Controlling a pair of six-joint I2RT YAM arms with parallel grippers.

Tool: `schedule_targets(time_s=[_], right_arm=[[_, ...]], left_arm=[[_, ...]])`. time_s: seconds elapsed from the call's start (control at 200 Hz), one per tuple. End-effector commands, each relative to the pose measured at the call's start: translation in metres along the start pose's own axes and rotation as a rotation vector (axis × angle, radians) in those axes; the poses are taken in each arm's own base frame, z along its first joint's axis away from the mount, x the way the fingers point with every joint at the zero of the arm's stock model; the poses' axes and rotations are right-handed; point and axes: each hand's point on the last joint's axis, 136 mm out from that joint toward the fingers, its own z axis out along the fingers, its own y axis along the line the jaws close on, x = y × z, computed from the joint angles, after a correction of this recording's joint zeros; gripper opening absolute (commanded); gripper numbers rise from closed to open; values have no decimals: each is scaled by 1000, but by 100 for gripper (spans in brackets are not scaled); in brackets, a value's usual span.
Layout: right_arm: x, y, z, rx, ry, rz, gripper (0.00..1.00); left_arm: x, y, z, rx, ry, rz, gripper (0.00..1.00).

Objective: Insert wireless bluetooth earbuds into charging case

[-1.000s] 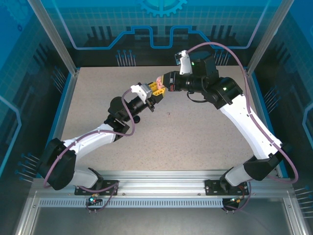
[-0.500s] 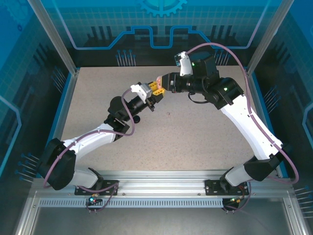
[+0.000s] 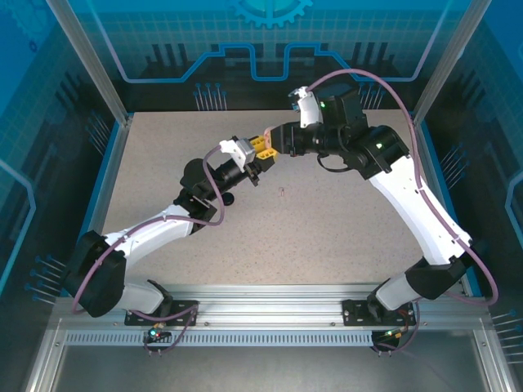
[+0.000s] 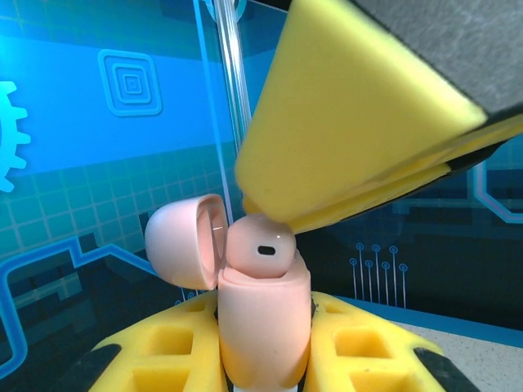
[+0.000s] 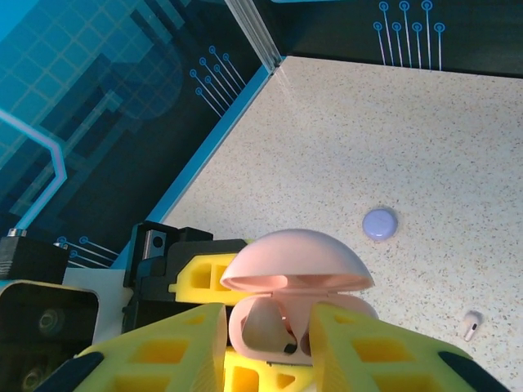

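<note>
The two arms are met in mid-air over the middle of the tabletop, nearer its far edge. The side walls and corner posts are kept well away from the meeting point. Bare surface is left open on every side beneath the arms.

The pink case is clamped between the jaws of the left gripper and is held upright, off the tabletop. Its lid is swung open on the hinge and is tipped back to the left in the left wrist view. The mouth is turned towards the right gripper.

A pale pink earbud is seated in one well. Its rounded head stands proud of the rim with a dark slot facing the left wrist camera. Its stem is hidden inside the case, so the long axis is taken to run down along the case's upright axis.

The right jaws are parted, with one finger on each side of the case mouth, and nothing is gripped by them. A yellow fingertip of the right gripper is seen touching or just above the earbud's head.

On the tabletop beyond, a lavender disc lies flat. A loose pale earbud lies well apart from it, nearer the right wrist camera.
</note>
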Motion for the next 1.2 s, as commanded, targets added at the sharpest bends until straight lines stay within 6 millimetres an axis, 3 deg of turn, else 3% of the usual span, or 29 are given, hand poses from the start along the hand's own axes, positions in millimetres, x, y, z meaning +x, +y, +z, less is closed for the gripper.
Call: schedule_targets(time_s=[0.0,0.38,0.765,0.94,1.196], right_arm=[[3,10,3,-24,22,-37,35],[9,4,12,1,52,-59,33],[24,9,15,81,86,-217,31],[28,7,16,106,95,-245,26],[22,4,12,130,59,-246,12]], left_arm=[[-19,-3,6,29,-47,5,0],[-20,-3,6,32,-49,1,0],[-25,-3,5,32,-57,1,0],[-27,-3,5,32,-61,2,0],[-29,-3,4,34,-64,0,0]])
